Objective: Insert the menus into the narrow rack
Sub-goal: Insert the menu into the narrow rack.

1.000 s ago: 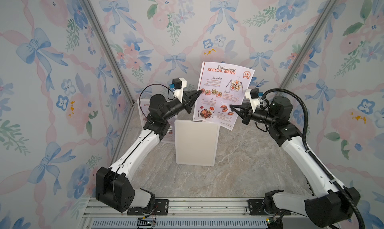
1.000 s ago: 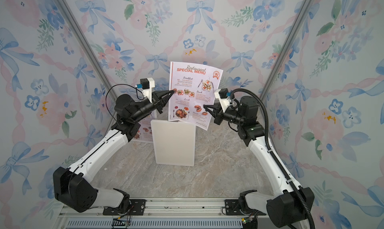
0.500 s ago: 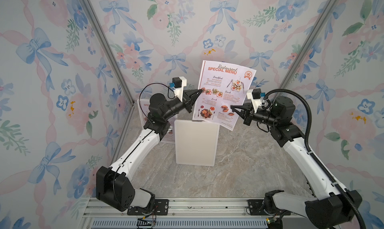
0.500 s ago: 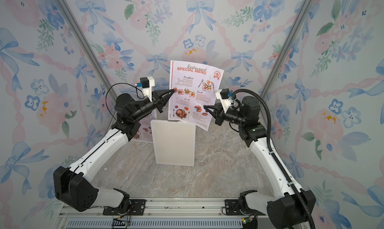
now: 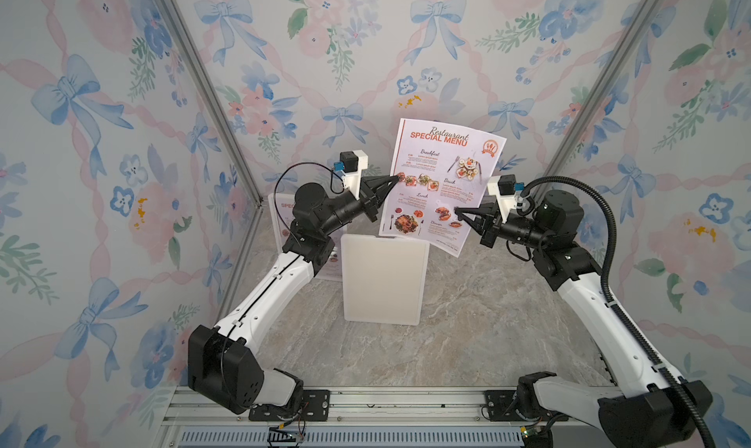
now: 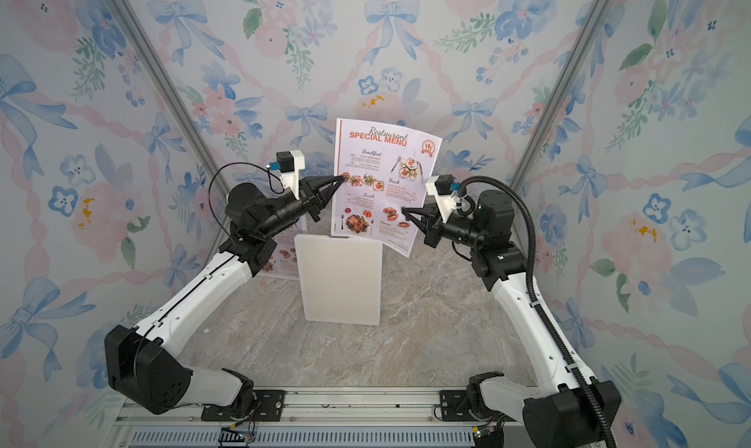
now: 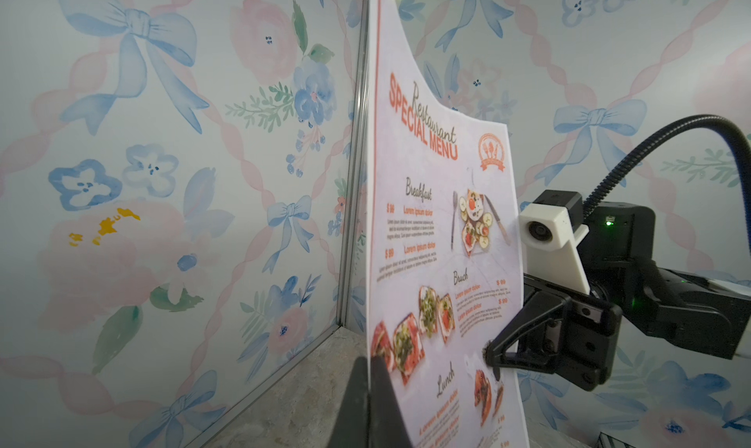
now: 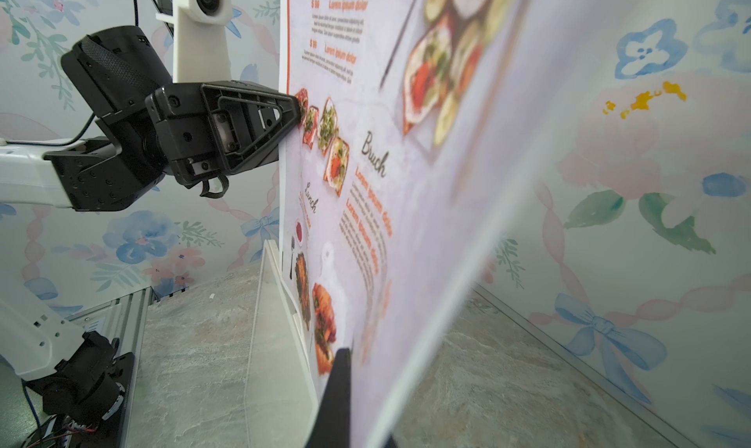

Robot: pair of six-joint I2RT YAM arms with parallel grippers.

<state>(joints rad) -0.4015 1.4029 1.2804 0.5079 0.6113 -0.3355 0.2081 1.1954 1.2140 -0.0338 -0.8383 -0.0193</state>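
Marbled worktop [image 5: 487, 344]: upright menu [image 5: 443, 157] pinched at opposite edges by left jaws and right jaws; white rack [image 5: 384, 283] below them.

Top views overhead, wrist views close, seemingly opposed, sharing menu [image 7: 439, 230]

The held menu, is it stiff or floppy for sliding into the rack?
Probably floppy: the menu bows between the left tool and right tool, and its top corner curls in the left wrist view. Likely light, since two small pinches carry it. Its free bottom edge may buckle against the rack.
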